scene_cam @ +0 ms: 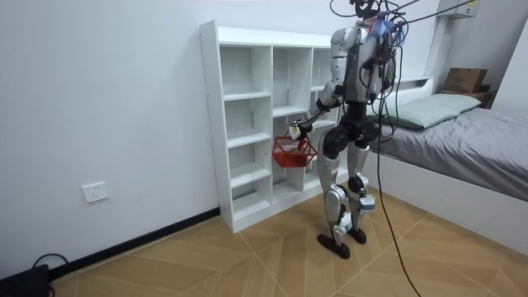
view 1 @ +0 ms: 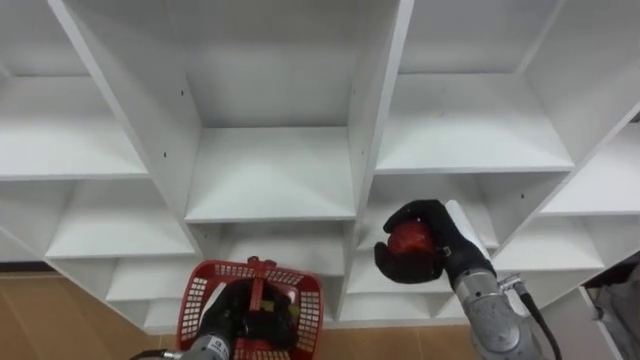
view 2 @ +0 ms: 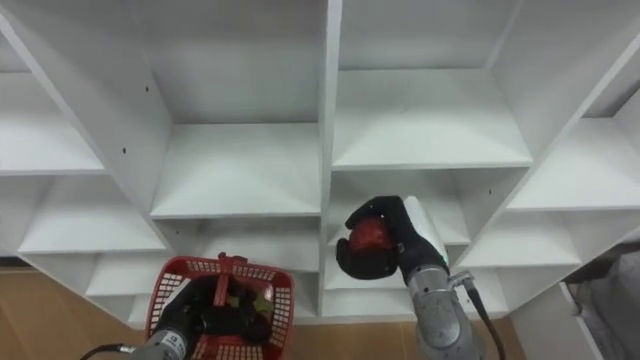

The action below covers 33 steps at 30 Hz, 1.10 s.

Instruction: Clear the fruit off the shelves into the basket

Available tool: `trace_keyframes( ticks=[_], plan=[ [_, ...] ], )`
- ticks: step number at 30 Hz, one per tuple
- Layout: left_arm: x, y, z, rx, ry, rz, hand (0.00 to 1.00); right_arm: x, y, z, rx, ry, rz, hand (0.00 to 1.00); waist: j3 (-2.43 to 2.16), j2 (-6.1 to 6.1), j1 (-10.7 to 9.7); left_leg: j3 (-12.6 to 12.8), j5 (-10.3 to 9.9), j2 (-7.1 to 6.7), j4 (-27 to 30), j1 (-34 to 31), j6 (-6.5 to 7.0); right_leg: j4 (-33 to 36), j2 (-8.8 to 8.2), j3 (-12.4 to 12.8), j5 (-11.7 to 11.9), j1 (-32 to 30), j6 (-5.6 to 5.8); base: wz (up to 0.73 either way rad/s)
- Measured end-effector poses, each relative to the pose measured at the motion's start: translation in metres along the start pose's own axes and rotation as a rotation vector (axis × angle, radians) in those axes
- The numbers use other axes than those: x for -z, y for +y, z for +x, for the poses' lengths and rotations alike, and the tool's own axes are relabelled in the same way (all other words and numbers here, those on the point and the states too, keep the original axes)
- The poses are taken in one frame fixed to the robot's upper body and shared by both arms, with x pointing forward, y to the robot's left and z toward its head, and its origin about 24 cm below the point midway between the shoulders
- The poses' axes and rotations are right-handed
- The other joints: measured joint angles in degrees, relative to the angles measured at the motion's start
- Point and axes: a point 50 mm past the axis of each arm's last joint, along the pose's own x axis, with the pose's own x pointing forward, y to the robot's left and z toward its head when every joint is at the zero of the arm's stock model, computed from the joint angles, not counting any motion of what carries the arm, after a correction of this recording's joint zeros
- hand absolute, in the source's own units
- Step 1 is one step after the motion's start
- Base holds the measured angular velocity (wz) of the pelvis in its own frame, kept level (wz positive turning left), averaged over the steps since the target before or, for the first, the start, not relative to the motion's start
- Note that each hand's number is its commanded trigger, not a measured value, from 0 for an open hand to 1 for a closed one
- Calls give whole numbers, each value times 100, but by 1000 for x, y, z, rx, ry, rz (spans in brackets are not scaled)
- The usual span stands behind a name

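Note:
My right hand (view 1: 432, 245) (view 2: 388, 244) is curled round a red fruit (view 1: 409, 241) (view 2: 367, 236), held in front of the white closet's (view 1: 370, 150) (scene_cam: 247, 124) lower middle shelves. Down at the lower left hangs a red plastic basket (view 1: 205, 292) (view 2: 170, 290) (scene_cam: 290, 152) with some fruit inside. My left hand (view 1: 240, 312) (view 2: 205, 315) is wrapped round its red handle (view 1: 257, 285) (view 2: 223, 283). The fruit sits to the right of the basket and a little higher. In the room view I stand facing the closet with the basket at hip height.
The closet's shelf compartments in front of me look bare. Wooden floor (view 1: 50, 320) lies below the closet. In the room view a bed (scene_cam: 462, 140) stands behind me on the room view's right, and a wall socket (scene_cam: 96, 192) sits on the left wall.

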Motion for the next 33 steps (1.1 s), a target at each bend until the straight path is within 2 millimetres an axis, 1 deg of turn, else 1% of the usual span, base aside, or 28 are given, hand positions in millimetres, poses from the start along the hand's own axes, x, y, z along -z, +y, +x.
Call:
trace_keyframes(
  ticks=[15, 19, 23, 25, 29, 33],
  plan=[
    [0, -1, 0, 4, 0, -1, 100, 9, 10, -7, -111, 33, 6, 100, -5, 1, 4, 0, -4, 3, -42, 79, 1, 17, 14, 29, 0, 16, 0, 0],
    [0, -2, 0, 4, 0, -2, 100, 8, 12, -8, -130, 31, 8, 100, -10, 5, 5, -1, -4, 3, -41, 79, 1, 14, 12, 30, 0, 25, 0, 0],
    [0, -5, 0, 13, 2, 6, 100, 6, 23, -8, -175, 35, 0, 100, -14, 2, 0, -4, -4, 3, -38, 82, 1, 18, 12, 30, 0, 46, 0, 0],
    [1, -12, 0, 37, 6, 26, 100, 4, 31, -9, -206, 36, -6, 100, -15, -2, 12, -10, -4, 2, -33, 102, 1, 20, 10, 19, 0, 71, 1, 0],
    [2, -18, 0, 64, 9, 39, 100, -1, 42, -10, -259, 20, -18, 100, -20, -20, 24, -13, -4, -3, -33, 167, 1, 18, 3, 10, -4, 137, 6, 0],
    [3, -23, 0, 82, 10, 42, 100, -2, 45, -10, -285, 17, -36, 100, -4, -64, 33, -26, -4, -3, -33, 171, 1, 25, 0, -13, -4, 149, 8, 1]
  ],
)
